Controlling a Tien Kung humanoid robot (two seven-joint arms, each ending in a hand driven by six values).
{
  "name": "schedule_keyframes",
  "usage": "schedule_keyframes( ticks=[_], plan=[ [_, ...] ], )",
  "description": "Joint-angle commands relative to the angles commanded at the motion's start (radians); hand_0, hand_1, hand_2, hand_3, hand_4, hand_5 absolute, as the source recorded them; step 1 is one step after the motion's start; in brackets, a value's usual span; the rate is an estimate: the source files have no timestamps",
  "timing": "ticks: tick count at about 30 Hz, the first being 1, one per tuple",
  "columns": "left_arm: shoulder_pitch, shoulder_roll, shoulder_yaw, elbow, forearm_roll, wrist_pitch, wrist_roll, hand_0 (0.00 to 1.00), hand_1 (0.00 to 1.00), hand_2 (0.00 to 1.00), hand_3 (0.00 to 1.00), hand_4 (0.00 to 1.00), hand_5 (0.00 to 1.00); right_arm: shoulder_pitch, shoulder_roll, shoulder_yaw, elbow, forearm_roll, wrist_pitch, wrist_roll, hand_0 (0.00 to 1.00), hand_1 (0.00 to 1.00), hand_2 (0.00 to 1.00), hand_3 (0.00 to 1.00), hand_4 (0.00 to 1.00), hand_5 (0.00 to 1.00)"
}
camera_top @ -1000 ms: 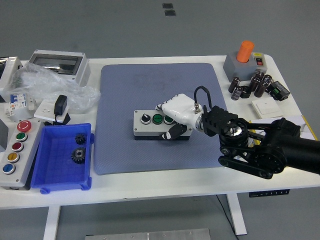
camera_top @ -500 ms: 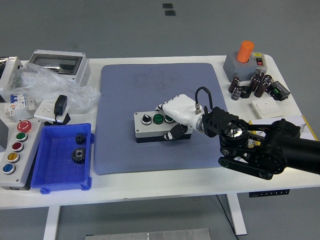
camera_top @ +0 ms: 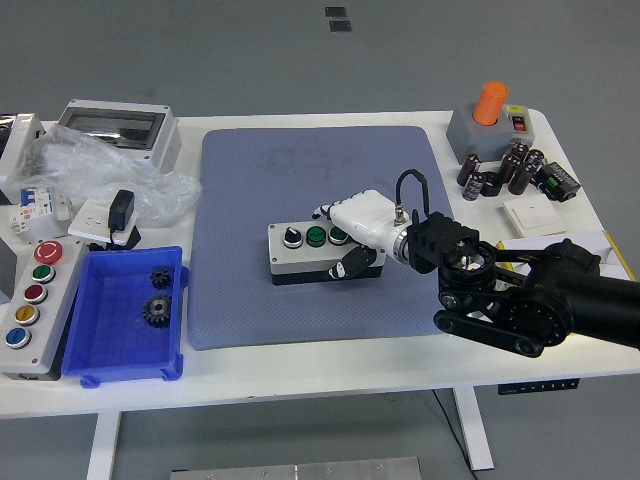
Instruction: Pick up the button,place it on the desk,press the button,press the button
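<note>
From the head view, your right hand (camera_top: 358, 228) sat over the right end of the button box (camera_top: 320, 252), which lay flat on the blue mat (camera_top: 300, 180) near the middle of the table (camera_top: 400, 360). The white shell of the hand covered the box's right end, its fingers curled down over the top and the dark thumb (camera_top: 352, 264) at the front face, and you were opening the hand around that end of the box. Whether a fingertip was actually on a button there, you could not tell; the hand hid it. On the uncovered part of the box you could see a black selector knob (camera_top: 291, 236) and a green button (camera_top: 316, 237) beside it. The right arm (camera_top: 520, 295) came in black from the right edge, low over the table's front right corner.

Your left arm was nowhere in the picture.

Over on the left, a blue bin (camera_top: 100, 350) held two dark gears (camera_top: 157, 295), and just beside it lay a grey control box (camera_top: 30, 300) with red, green, yellow and blue buttons. Behind those sat a crumpled clear bag (camera_top: 90, 170) and a grey enclosure (camera_top: 115, 128). At the far right stood a grey block with an orange cylinder (camera_top: 490, 100) on top, with a cluster of dark capacitors (camera_top: 500, 172) in front of it.
</note>
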Motion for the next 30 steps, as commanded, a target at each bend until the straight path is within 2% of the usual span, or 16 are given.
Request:
schedule_keyframes(
  ticks=[3,4,9,10,15,16,22,30],
  plan=[
    [0.001,0.0,0.0,0.0,-0.001,0.0,0.0,0.584,0.637,0.606,0.61,0.537,0.287,0.0,-0.007,0.009,0.007,0.031,0.01,-0.011,0.74,0.708,0.832,0.904,0.998,0.523],
    [0.001,0.0,0.001,0.0,-0.001,0.0,0.0,0.585,0.637,0.606,0.609,0.535,0.287,0.0,-0.009,0.011,0.01,0.036,0.012,-0.015,0.692,0.703,0.833,0.911,0.998,0.585],
    [0.001,-0.001,0.001,0.0,-0.002,0.001,-0.001,0.585,0.637,0.606,0.609,0.535,0.287,0.0,-0.027,0.026,0.035,0.054,0.024,-0.038,0.692,0.703,0.833,0.911,0.998,0.585],
    [0.001,-0.001,0.001,0.0,-0.002,0.001,-0.001,0.585,0.637,0.606,0.611,0.533,0.284,0.0,-0.03,0.029,0.042,0.059,0.027,-0.042,0.658,0.703,0.841,0.919,0.998,0.672],
    [0.0,-0.001,-0.004,0.0,0.002,0.001,-0.002,0.585,0.637,0.606,0.611,0.533,0.284,0.0,-0.046,0.029,0.071,0.079,0.042,-0.062,0.658,0.703,0.841,0.919,0.998,0.672],
    [0.0,-0.001,-0.004,0.0,0.002,0.001,-0.002,0.585,0.637,0.605,0.61,0.531,0.282,0.0,-0.05,0.029,0.079,0.079,0.046,-0.067,0.619,0.694,0.841,0.924,0.998,0.716],
    [0.0,-0.001,-0.004,0.0,0.001,0.002,-0.002,0.585,0.637,0.606,0.61,0.531,0.282,0.001,-0.075,0.031,0.127,0.086,0.067,-0.093,0.596,0.69,0.842,0.931,0.998,0.722],
    [-0.001,-0.001,-0.003,0.0,0.002,0.002,-0.002,0.585,0.637,0.606,0.61,0.53,0.28,0.003,-0.083,0.043,0.147,0.078,0.062,-0.102,0.585,0.688,0.843,0.935,0.998,0.748]
  ],
)
